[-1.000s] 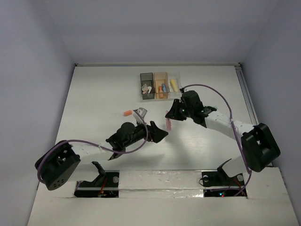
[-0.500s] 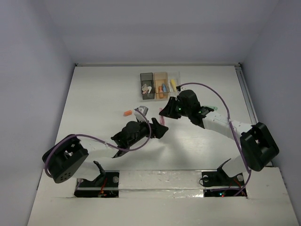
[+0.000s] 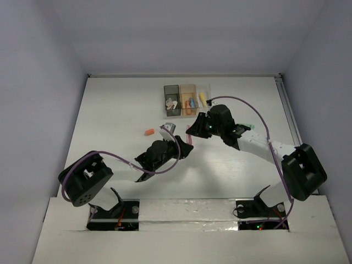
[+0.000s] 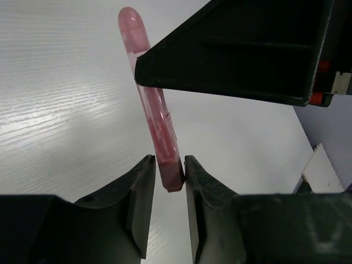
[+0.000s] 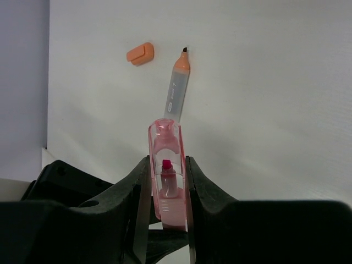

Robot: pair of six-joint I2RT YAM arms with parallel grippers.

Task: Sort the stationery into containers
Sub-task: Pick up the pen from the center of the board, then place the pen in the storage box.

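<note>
A pink marker (image 3: pixel 190 138) hangs above the table between both arms. My right gripper (image 3: pixel 194 130) is shut on its clear cap end (image 5: pixel 166 165). My left gripper (image 3: pixel 185 146) has its jaws closed round the marker's other end (image 4: pixel 159 121), the fingers (image 4: pixel 144 181) tight beside it. In the left wrist view the right gripper's dark body (image 4: pixel 236 49) crosses above the marker. An uncapped orange marker (image 5: pixel 176 91) and its orange cap (image 5: pixel 140 53) lie on the table to the left. The containers stand at the back: dark grey (image 3: pixel 172 109), orange (image 3: pixel 188 91) and clear (image 3: pixel 207 91), holding several items.
White walls bound the table (image 3: pixel 121 110) on the left, back and right. The arms' bases (image 3: pixel 187 212) stand along the near edge, with purple cables looping over both arms.
My left gripper has moved forward to the pink marker and closed from wide open onto its free end. The right gripper carried the marker slightly left, then held still.
</note>
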